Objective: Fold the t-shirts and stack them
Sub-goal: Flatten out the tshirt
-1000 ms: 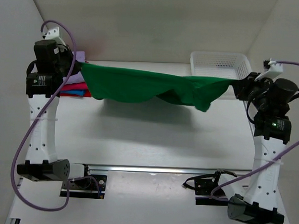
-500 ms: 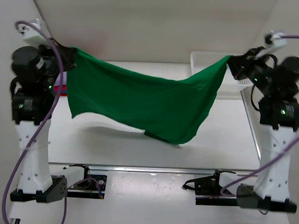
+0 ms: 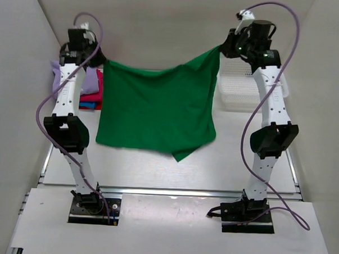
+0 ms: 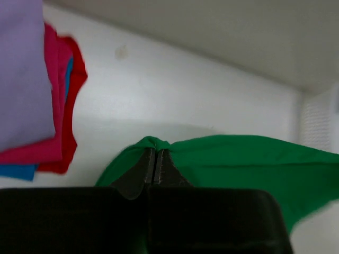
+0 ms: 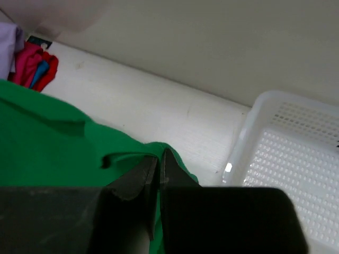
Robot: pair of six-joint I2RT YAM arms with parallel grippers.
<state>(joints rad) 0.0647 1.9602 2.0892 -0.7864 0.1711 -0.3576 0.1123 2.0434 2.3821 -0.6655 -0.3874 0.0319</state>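
One green t-shirt (image 3: 156, 109) hangs flat, its top edge stretched from my left claw (image 3: 100, 62) to my right claw (image 3: 220, 49), each clamped on a corner. Folded t-shirts (image 3: 91, 90) in four colours lie stacked below my left claw, and one basket (image 3: 238, 93) sits below my right.

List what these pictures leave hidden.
Top view: left arm crosses the folded stack; right arm crosses the basket; green t-shirt hides the table behind it.
Left wrist: stack cut by left edge, shirt count unclear.
Right wrist: basket cut by right edge.
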